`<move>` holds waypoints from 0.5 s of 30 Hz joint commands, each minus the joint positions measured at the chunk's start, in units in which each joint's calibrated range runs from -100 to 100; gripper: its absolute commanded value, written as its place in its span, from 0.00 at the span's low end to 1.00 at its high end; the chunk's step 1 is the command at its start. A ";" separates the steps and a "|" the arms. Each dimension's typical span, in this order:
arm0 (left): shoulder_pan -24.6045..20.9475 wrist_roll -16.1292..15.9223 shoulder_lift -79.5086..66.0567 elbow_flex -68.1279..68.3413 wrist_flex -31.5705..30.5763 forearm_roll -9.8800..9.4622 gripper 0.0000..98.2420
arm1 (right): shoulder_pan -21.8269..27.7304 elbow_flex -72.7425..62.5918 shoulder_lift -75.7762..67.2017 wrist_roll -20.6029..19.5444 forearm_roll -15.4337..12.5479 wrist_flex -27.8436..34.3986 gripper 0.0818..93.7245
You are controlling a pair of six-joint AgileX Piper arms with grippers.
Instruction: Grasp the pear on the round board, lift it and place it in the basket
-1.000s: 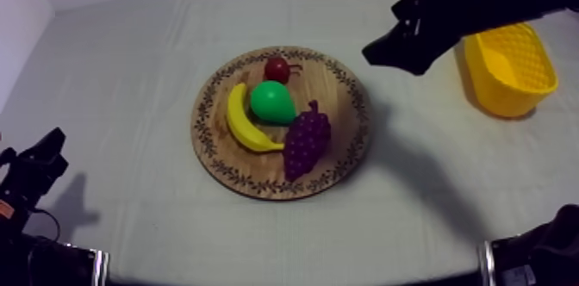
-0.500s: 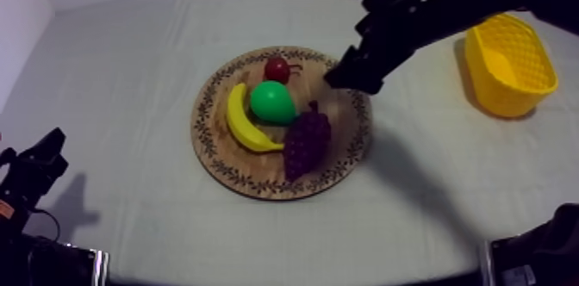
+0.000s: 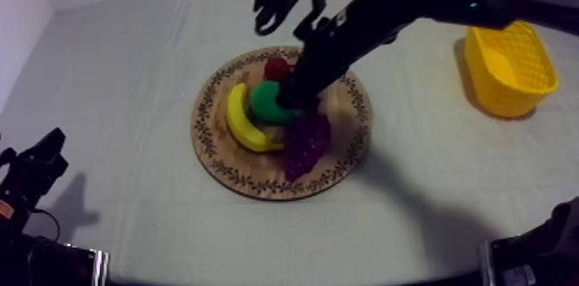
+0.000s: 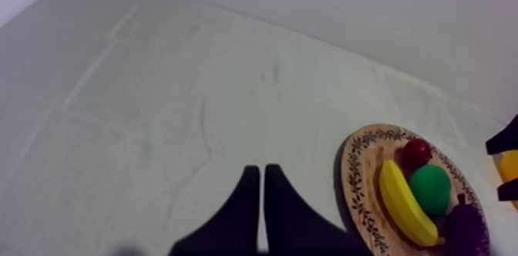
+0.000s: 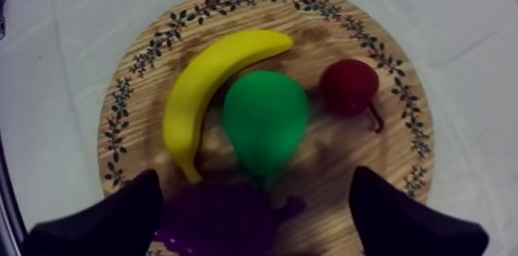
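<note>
Pear (image 5: 266,120) ready for the grasp

Left gripper (image 4: 260,173) rests aside, pressed together. Right gripper (image 5: 258,193) hangs spread over the wooden board (image 5: 412,132) so it can straddle the pear beside the banana (image 5: 208,82). Yellow basket (image 3: 508,100) stands well apart.

The tabletop (image 3: 129,83) is covered with a grey-white cloth (image 4: 154,120) that has faint creases. A plain pale wall (image 4: 385,5) stands just behind the tabletop's far edge.
</note>
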 commanded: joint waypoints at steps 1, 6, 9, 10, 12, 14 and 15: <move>0.01 0.01 0.00 0.02 0.01 -0.02 0.00 | -0.28 -1.02 2.76 -0.05 0.33 -0.14 0.72; 0.01 0.01 0.00 0.02 0.01 -0.02 0.00 | -0.92 -2.77 7.12 -0.43 1.05 -1.16 0.72; 0.01 0.02 0.00 0.02 0.01 -0.02 0.00 | -1.11 -3.76 9.39 -0.73 1.43 -1.71 0.72; 0.01 0.01 0.00 0.02 0.01 -0.02 0.00 | -1.16 -4.11 10.06 -0.82 1.54 -1.90 0.72; 0.01 0.00 0.00 0.02 0.01 -0.02 0.00 | -1.26 -4.84 11.32 -0.96 1.71 -2.20 0.71; 0.01 -0.01 0.00 0.02 0.01 -0.02 0.00 | -1.31 -5.64 12.48 -1.10 1.89 -2.38 0.71; 0.01 -0.01 0.00 0.02 0.01 -0.02 0.00 | -1.35 -6.10 13.07 -1.22 2.01 -2.44 0.71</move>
